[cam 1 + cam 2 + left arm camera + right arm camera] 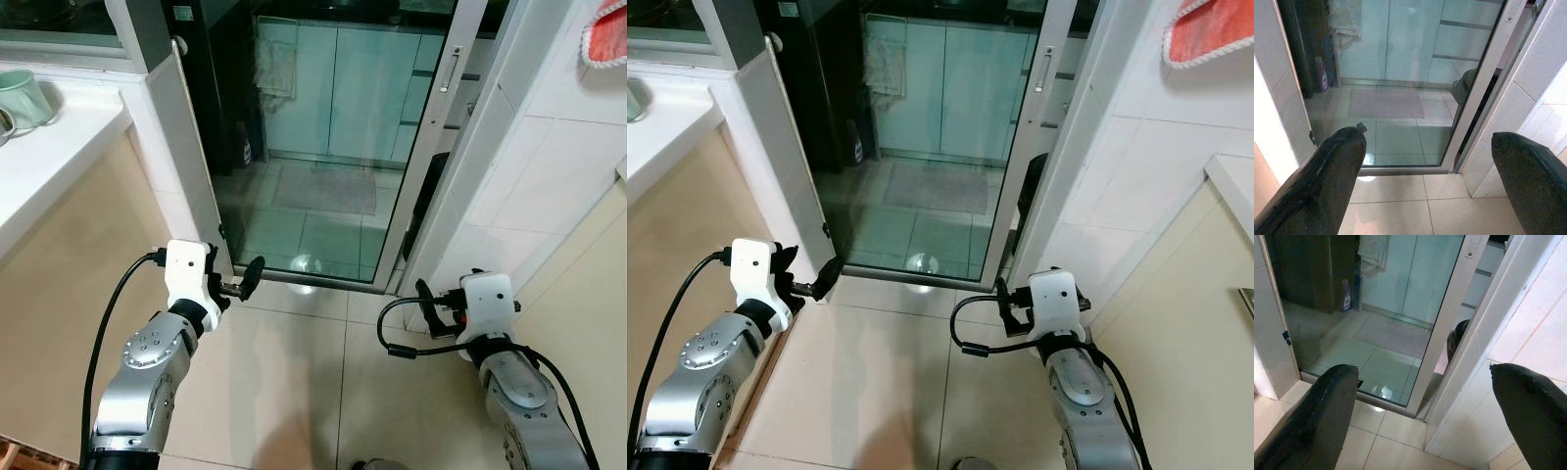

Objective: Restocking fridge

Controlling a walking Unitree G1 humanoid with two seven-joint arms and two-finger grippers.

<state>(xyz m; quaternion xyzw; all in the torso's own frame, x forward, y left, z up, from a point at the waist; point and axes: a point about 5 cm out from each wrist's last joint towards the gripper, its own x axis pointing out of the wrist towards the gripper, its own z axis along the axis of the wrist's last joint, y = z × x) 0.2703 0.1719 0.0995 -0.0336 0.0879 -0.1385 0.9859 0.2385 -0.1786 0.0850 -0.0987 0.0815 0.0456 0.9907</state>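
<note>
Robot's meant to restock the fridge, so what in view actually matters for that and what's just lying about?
Matters for the job:
- glass sliding door, the way ahead
- left tool, open, holding nothing
- right tool, holding nothing

Just lying about:
- pale green mug on white counter
- grey floor mat behind the glass
- red cloth

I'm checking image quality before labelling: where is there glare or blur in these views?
Left eye view: a bright glare spot on the floor behind the glass door, otherwise sharp. Left wrist view: the same glare low on the glass; the near fingers are soft. Right wrist view: fingers likewise blurred.
</note>
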